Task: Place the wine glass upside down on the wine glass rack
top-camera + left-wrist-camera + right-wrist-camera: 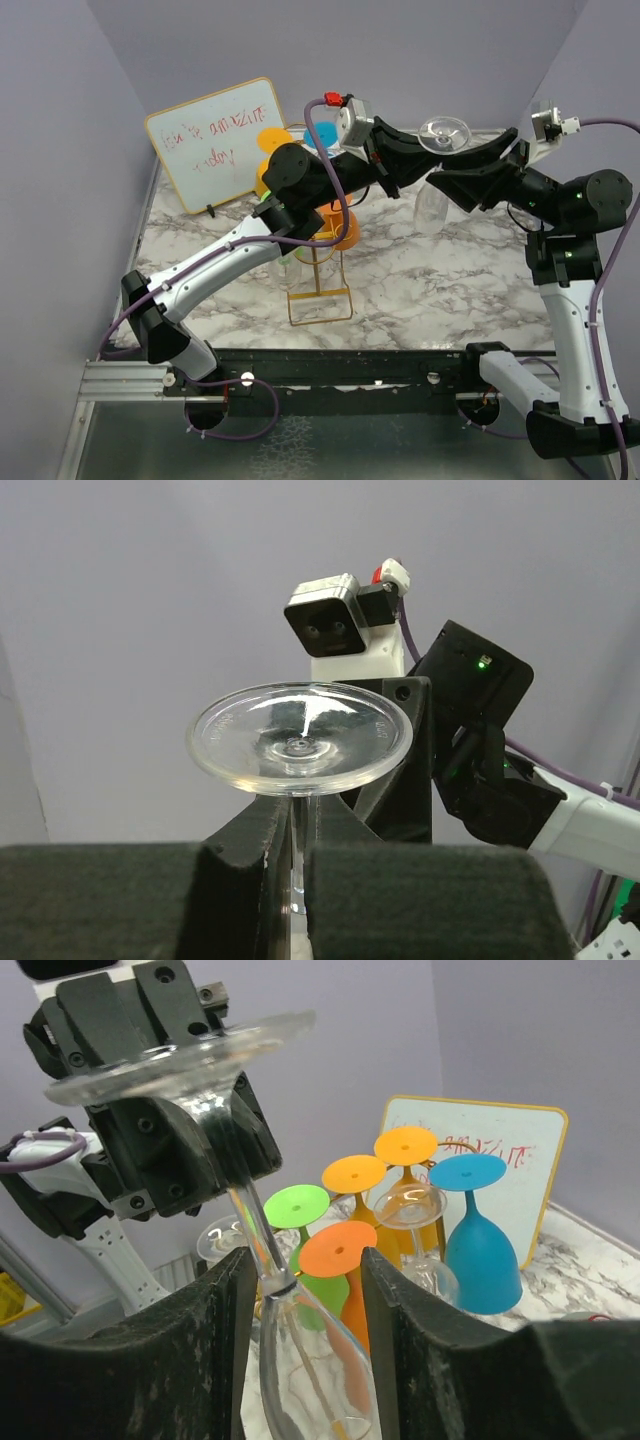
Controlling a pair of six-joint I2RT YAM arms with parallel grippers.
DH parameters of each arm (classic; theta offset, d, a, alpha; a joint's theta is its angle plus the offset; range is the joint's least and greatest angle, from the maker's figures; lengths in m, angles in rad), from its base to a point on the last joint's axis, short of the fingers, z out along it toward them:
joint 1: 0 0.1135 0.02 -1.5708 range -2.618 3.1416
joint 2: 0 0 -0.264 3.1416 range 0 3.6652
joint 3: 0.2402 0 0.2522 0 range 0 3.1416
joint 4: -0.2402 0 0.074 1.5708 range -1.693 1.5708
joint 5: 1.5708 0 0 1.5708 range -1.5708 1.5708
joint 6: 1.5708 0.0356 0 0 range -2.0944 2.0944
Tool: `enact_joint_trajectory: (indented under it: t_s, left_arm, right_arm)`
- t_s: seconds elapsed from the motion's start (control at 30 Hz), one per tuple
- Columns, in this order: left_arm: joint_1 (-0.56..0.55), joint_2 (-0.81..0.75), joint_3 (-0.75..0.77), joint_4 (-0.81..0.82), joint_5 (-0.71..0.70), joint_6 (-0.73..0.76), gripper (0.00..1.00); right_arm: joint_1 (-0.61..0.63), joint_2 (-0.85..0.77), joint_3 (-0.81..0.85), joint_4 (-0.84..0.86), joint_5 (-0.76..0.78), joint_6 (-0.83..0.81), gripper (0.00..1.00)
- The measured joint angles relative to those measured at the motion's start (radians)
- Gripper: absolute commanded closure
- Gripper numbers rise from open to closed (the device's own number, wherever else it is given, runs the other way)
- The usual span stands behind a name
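Note:
The clear wine glass (432,205) hangs upside down in the air right of the rack, foot (300,738) on top. My left gripper (425,158) is shut on its stem just under the foot; in the left wrist view (297,825) the stem runs between the closed jaws. My right gripper (442,186) is open. In the right wrist view (305,1280) its jaws stand on either side of the glass (305,1360) where stem meets bowl, the stem close to the left finger. The gold wire wine glass rack (320,291) stands mid-table under the left arm.
Coloured glasses hang upside down on the rack: orange (340,1250), green (297,1205), blue (483,1240), a second orange (405,1145) and a clear one (408,1205). A whiteboard (215,140) leans at the back left. Purple walls enclose the marbled table (440,290).

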Motion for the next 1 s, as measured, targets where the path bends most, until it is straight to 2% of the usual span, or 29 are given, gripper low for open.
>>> enact_joint_trajectory:
  t_s: [0.2,0.43,0.53,0.7,0.93,1.0]
  left_arm:
    - [0.002,0.027,0.015,-0.003,0.050,-0.043,1.00]
    - [0.002,0.037,0.016,-0.021,0.064,-0.077,1.00]
    - [0.003,0.037,0.016,-0.029,0.064,-0.091,0.98]
    - [0.004,0.037,0.016,-0.039,0.063,-0.090,0.77]
    - [0.003,-0.003,-0.040,-0.023,0.017,-0.063,0.32]
    - [0.004,-0.038,-0.085,-0.024,-0.007,-0.046,0.23]
  right_arm:
    - [0.000,-0.012,-0.015,0.056,-0.031,0.036,0.69]
    - [0.000,-0.013,-0.033,0.100,-0.069,0.040,0.98]
    - [0.000,-0.013,-0.042,0.121,-0.082,0.035,0.99]
    - [0.000,-0.032,-0.069,0.141,-0.072,0.029,0.99]
    - [0.000,-0.059,-0.109,0.156,-0.023,0.020,0.99]
    - [0.000,-0.060,-0.120,0.161,-0.004,0.015,0.99]
